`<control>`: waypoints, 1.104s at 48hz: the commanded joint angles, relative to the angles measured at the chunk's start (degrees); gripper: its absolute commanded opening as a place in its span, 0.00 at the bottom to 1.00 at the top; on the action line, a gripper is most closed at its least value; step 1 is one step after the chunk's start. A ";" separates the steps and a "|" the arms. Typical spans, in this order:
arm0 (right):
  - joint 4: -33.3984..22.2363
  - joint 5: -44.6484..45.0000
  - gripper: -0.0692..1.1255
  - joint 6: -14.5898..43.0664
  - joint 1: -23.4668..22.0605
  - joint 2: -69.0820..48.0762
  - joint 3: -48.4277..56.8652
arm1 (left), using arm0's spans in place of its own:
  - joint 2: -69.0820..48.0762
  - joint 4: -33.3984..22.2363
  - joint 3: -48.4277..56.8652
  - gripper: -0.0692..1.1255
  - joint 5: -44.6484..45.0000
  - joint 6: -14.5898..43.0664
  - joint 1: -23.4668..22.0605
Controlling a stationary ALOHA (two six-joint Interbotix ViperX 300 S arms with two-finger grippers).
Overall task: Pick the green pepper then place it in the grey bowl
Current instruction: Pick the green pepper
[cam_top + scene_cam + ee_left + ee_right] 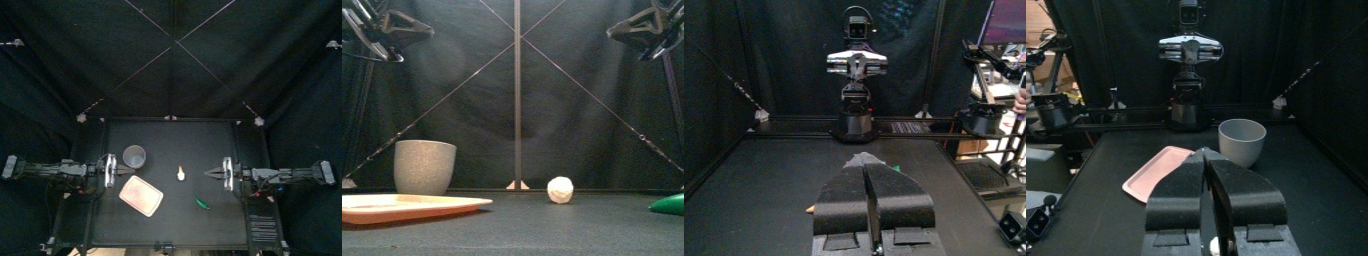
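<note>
**Clerk:** Entry one: the task's thing?

**Arm:** One green pepper (202, 203), lying flat on the front-right part of the worktop (187, 230) and touching nothing else. Bearings are read from above, with 12 at the back curtain.

**Clerk:** Bearing from your claws?

**Arm:** From my right claw (214, 175) it lies between 6 and 7 o'clock, and near. From my left claw (120, 172) it lies at about 4 o'clock and well apart, with a corner of the pink tray (142, 194) in the way. The right claw is nearer, so I judge the pick belongs to it.

**Clerk:** Long axis?

**Arm:** It runs roughly from 10 to 4 o'clock (it is small from above, and the front view shows only one end at the edge, so take this loosely). I judge the jaws should be set across that line.

**Clerk:** Condition of the claws?

**Arm:** Both are clenched on nothing, with the jaws pressed together. They hang high over the worktop, the left at the 9 o'clock side and the right at the 3 o'clock side.

**Clerk:** Destination?

**Arm:** The grey bowl (134, 154) stands upright just behind the tray, between 10 and 11 o'clock from the pepper, close by my left claw. I judge the carry would pass near a small white toy (179, 174) at mid-worktop.
</note>
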 commanded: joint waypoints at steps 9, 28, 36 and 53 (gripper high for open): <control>5.01 5.98 0.15 4.57 0.53 5.63 0.35 | 0.35 -1.58 -0.97 0.16 3.43 0.09 4.66; 10.81 7.38 0.65 16.96 4.04 15.38 -2.99 | 0.35 -1.58 -0.09 0.16 3.60 0.09 5.63; 12.74 7.65 0.81 21.80 8.17 18.28 -2.90 | 0.35 -1.67 0.00 0.16 3.60 0.00 5.63; 17.49 16.17 0.81 38.76 17.14 23.12 -2.55 | 0.35 -1.67 0.70 0.16 3.43 0.09 5.89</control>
